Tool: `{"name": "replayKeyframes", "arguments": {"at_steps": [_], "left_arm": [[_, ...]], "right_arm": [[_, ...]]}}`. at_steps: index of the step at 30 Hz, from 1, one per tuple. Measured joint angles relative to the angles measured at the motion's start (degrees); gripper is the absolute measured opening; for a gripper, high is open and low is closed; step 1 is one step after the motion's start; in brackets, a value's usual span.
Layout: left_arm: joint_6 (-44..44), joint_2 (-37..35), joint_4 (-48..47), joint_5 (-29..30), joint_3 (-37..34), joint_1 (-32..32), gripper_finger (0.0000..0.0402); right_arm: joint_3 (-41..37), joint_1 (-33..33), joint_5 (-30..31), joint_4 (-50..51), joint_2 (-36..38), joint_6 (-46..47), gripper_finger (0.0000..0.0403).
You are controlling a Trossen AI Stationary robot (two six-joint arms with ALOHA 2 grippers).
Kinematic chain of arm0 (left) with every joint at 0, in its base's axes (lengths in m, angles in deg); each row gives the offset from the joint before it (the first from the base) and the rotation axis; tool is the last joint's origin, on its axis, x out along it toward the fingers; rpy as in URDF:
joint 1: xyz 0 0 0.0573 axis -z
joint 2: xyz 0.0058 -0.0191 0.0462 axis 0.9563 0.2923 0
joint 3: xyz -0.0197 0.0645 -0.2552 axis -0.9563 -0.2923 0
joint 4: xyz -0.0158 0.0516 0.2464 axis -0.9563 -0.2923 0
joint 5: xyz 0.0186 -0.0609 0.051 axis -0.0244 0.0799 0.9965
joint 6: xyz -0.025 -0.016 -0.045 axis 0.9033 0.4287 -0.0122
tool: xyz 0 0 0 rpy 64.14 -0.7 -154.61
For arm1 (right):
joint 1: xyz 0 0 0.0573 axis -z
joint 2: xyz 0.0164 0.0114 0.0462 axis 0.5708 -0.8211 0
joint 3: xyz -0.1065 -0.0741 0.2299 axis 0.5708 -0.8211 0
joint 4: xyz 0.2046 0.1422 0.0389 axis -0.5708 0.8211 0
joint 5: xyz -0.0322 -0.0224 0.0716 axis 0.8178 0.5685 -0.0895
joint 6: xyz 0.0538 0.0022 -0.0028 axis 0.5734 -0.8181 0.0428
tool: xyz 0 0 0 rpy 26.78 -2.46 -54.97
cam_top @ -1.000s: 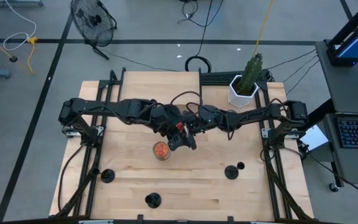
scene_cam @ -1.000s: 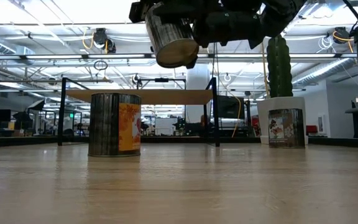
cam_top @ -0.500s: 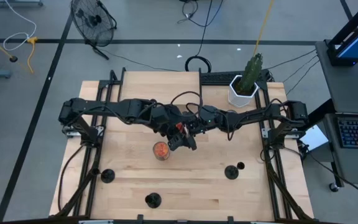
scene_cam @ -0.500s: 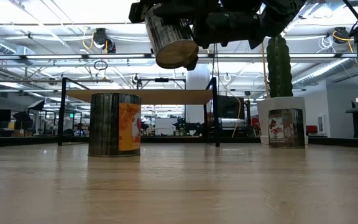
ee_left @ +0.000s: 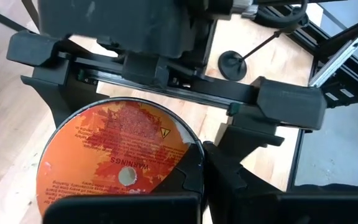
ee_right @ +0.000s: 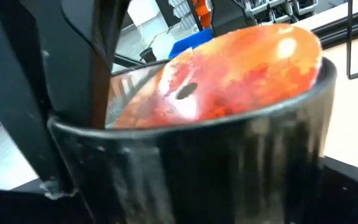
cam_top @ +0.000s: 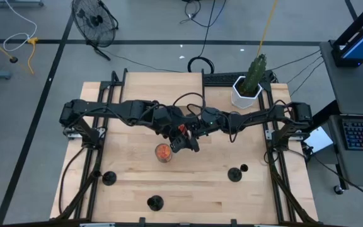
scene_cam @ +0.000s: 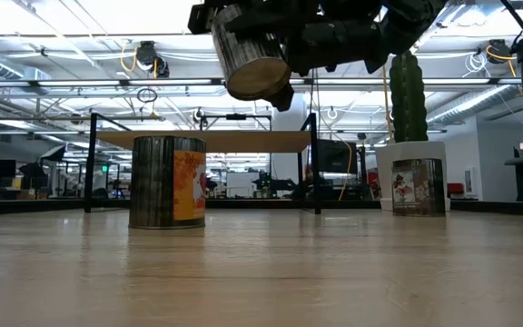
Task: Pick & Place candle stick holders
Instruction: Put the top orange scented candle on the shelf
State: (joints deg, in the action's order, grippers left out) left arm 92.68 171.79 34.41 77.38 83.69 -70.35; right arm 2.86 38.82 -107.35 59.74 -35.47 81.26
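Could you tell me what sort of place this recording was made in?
Probably a robotics lab or open workshop: a wooden table carrying two arms on metal frames, a floor fan and loose cables on the concrete floor, and exposed ceiling ducts.

My workbench, a pale wooden table (cam_top: 131,189), seen from above: an orange-topped can (cam_top: 163,152) stands at frame centre, a white pot with a cactus (cam_top: 247,92) at upper right, and three black candle stick holders lie along the lower edge, at lower left (cam_top: 109,178), bottom centre (cam_top: 154,202) and lower right (cam_top: 235,174).
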Motion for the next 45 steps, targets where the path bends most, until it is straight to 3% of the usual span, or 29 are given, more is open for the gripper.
{"name": "replayKeyframes", "arguments": {"at_steps": [6, 20, 35, 45], "left_arm": [[0.1, 0.0, 0.1, -0.6, 0.0, 0.0, 0.0], [0.5, 0.0, 0.4, -1.1, 0.0, -0.1, 0.0002], [1.3, -1.3, 0.0, -0.5, 0.0, -0.6, 0.0106], [1.5, -6.5, 1.6, 1.6, 0.0, -1.5, 0.0115]], "right_arm": [[0.0, -0.2, -0.1, -0.1, 0.0, -0.9, 0.0351], [0.0, -1.5, 0.5, -0.1, 0.0, -1.4, 0.0349], [0.0, -1.5, 0.4, 0.0, 0.0, -1.2, 0.0348], [0.0, -1.5, 0.4, -0.6, 0.0, -1.3, 0.0348]]}}
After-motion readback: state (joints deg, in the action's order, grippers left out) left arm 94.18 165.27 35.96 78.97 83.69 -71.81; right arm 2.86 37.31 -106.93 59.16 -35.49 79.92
